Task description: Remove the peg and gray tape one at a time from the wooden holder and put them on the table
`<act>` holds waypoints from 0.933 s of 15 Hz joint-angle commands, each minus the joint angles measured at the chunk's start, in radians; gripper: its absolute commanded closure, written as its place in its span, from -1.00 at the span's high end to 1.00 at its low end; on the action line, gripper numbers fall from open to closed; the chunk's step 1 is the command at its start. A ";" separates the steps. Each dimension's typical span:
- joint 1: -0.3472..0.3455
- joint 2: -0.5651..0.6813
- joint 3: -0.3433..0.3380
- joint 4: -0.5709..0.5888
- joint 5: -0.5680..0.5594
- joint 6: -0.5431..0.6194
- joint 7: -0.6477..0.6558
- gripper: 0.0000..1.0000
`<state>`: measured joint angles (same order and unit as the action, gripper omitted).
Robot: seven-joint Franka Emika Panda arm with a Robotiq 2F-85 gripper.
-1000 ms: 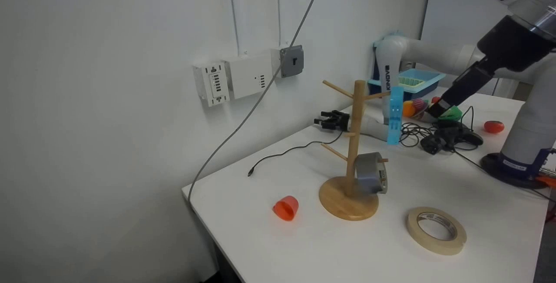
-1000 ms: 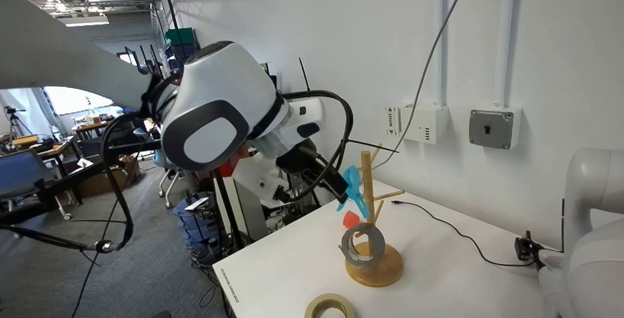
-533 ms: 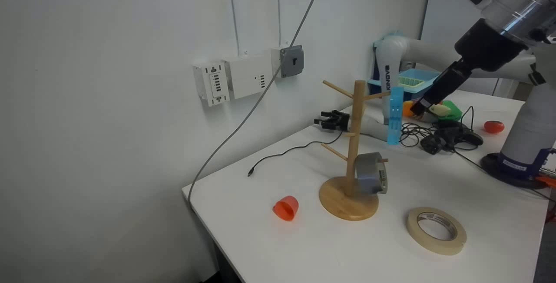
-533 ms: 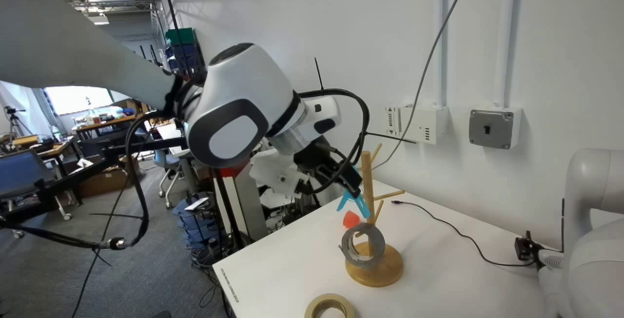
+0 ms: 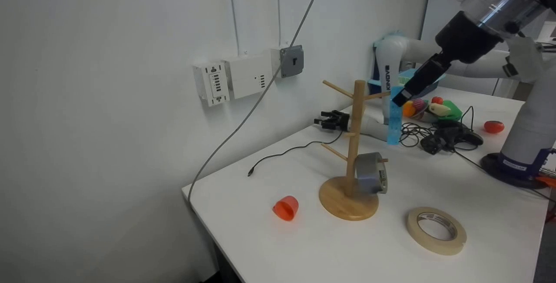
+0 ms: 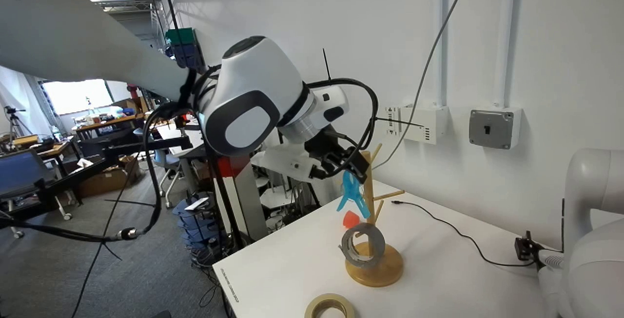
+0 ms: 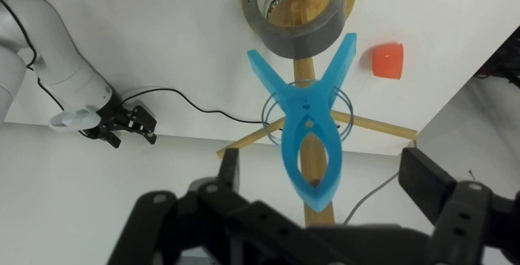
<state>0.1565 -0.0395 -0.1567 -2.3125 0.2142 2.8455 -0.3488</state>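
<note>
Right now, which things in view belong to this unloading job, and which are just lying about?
Belong to the job:
light-blue plastic peg
dark gray tape roll
light wooden branched holder
plain white tabletop

Just lying about:
flat tan tape ring
small orange-red cup
round red item

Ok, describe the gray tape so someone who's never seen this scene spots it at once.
On the white table stands a wooden holder, like a little tree on a round base. The gray tape hangs on a low branch, below the blue peg. Thick, gray and hanging, it differs from the tan tape, which is thinner and lies flat on the table.
</note>
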 commanded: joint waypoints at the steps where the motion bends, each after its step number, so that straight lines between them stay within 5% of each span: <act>1: 0.012 0.042 0.000 0.065 0.065 -0.020 -0.068 1.00; 14: 0.000 0.069 -0.002 0.085 0.030 -0.048 -0.039 1.00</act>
<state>0.1624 0.0242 -0.1533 -2.2554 0.2501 2.8405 -0.3785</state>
